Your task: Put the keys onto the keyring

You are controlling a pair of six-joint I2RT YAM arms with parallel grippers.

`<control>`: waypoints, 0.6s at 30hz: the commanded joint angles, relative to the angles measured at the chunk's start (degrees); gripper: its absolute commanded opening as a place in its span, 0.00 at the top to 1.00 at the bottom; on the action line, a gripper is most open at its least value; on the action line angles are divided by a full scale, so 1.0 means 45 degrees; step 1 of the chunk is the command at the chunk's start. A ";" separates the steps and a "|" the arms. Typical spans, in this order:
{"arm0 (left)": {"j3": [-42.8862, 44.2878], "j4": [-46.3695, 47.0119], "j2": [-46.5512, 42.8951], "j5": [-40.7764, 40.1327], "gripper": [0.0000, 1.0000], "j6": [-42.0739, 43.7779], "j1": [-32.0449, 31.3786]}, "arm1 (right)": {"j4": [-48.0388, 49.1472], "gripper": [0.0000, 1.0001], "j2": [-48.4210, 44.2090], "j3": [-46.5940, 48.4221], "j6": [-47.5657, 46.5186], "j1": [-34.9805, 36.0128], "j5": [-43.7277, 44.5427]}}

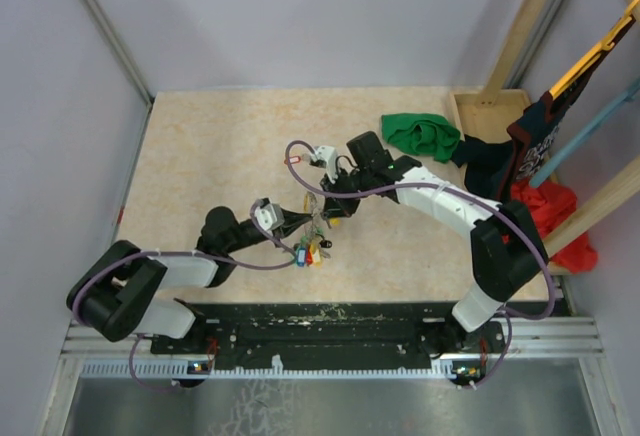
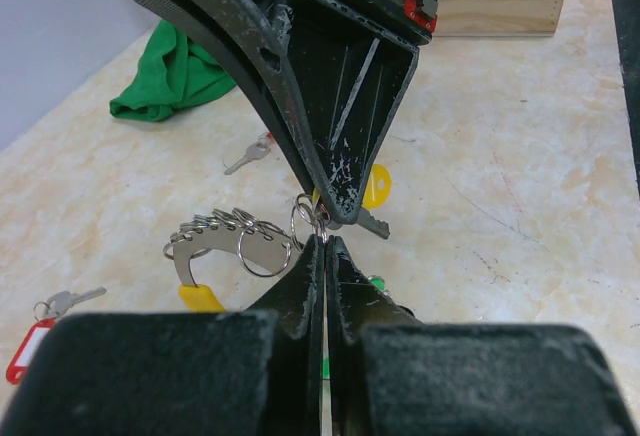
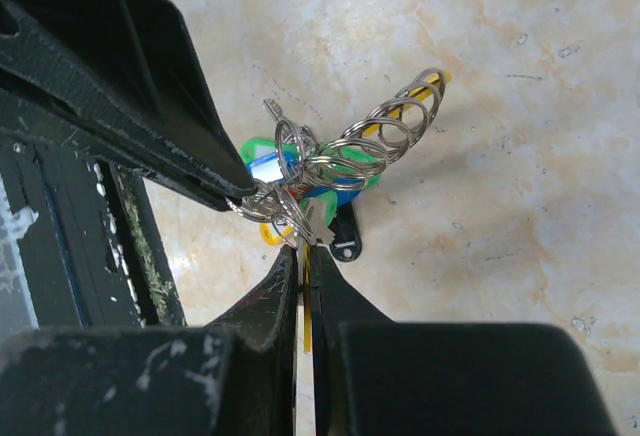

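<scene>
Between both shut grippers' tips, keyring (image 3: 330, 161), pinched

a lab test cell: plain grey walls (image 1: 300, 16), railed table (image 1: 220, 156).

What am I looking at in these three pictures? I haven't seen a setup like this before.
Two robot arms are bolted at the near edge of a table. The wide picture is taken from above and behind them. The other two come from a small camera on each wrist, looking out along that arm's own jaws.

The left gripper and right gripper meet over the middle of the table, tip to tip, jaws shut. Both pinch at a keyring, a cluster of metal rings with coloured tags. Exactly which piece each one holds is too small to tell.

Also on the table: a green cloth, a loose key, a key with a red tag, and a wooden box in the far right corner. Dark and red cloths lie at the right edge.
</scene>
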 commanded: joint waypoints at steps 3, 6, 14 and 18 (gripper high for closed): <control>-0.0528 0.1562 -0.0478 -0.0132 1.00 0.0508 -0.0181 | -0.1233 1.00 0.0496 0.1316 0.0491 0.0083 0.2040; -0.0561 0.1447 -0.0594 -0.0203 1.00 0.0780 -0.0334 | -0.1524 1.00 0.0511 0.1626 0.0448 0.0132 0.2395; -0.0126 0.0520 -0.0364 -0.1377 1.00 0.0597 -0.0392 | -0.0302 1.00 -0.0285 0.1008 -0.0254 0.0191 0.1325; 0.0278 -0.0176 -0.0134 -0.2175 1.00 0.0387 -0.0375 | 0.1061 1.00 -0.1013 -0.0150 -0.0326 0.0173 0.1018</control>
